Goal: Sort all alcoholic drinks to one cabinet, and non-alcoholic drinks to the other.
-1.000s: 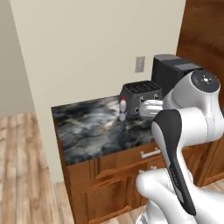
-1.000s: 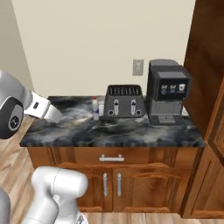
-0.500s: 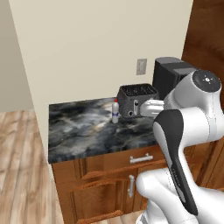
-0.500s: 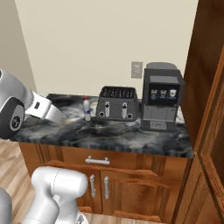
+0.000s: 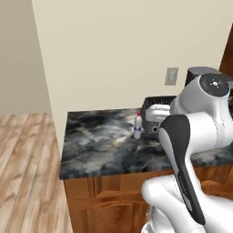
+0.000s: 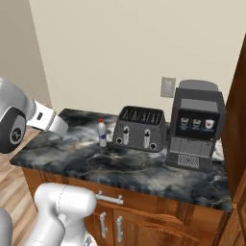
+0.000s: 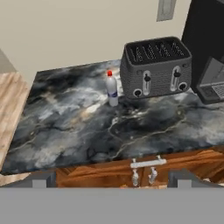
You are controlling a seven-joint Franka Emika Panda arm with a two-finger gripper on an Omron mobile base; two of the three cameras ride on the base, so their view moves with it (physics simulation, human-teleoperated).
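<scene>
My pincer (image 7: 113, 178) is spread wide with nothing between its tips. In the hand view they sit low at the two bottom corners, over the front edge of the counter (image 7: 65, 122) and the wooden drawer front with its pale bar handle (image 7: 148, 162). The hand looks forward and down across the dark marbled top from the front. In the left base view the arm folds up from the lower right, its big white elbow raised high over the counter (image 5: 100, 145). In the right base view one white link reaches in from the left edge above the counter's (image 6: 144, 168) near corner.

The cabinet (image 6: 239, 125) stands upright, long axis vertical, at the far right end of the counter. I only get a reddish-brown strip of it, so I cannot tell which way its door faces. It also shows as a sliver at the upper right of the left base view (image 5: 229, 50). It is well apart from my pincer, off to the right beyond the coffee machine (image 6: 196, 125).

Ahead of the pincer a small white bottle (image 7: 112, 89) with a red cap stands upright, just left of the grey toaster (image 7: 155, 65). A wall outlet (image 6: 167, 87) sits above the toaster (image 6: 140, 128)
</scene>
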